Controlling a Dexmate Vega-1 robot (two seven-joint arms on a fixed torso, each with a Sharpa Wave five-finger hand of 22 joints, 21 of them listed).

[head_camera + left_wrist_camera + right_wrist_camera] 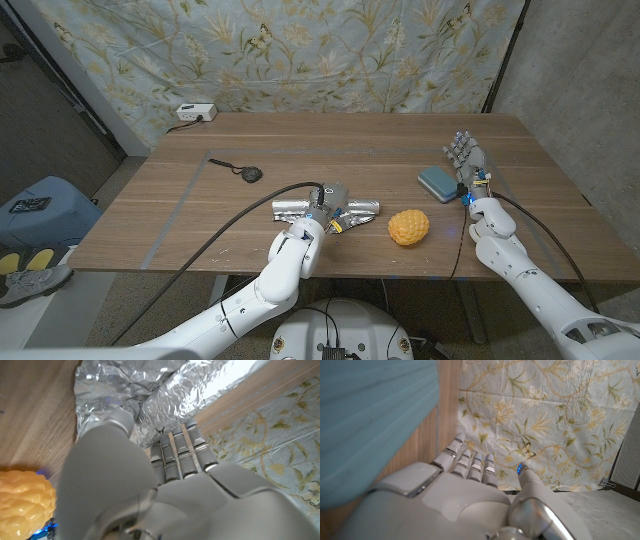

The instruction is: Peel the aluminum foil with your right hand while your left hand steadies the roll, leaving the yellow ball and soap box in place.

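Foil Under the Left Hand, Right Hand Waiting by the Soap Box

Foil (pixel 300 208) lay crumpled near the front middle of the wooden desk (pixel 340 145), the roll half unwrapped into shiny creased sheets. The left hand (pixel 328 203) was pressed down on it, fingers (pixel 175 452) curled onto the silver wrap. Just beside it, toward the robot's right, sat the yellow ball (pixel 408 227), bumpy and apart from the foil. Further right, the teal soap box (pixel 437 181) rested close to the right hand (pixel 468 165), which stood with its fingers (pixel 470 462) straight and slightly apart, holding nothing. A small black object (pixel 248 174) with a cord lay farther back on the desk.
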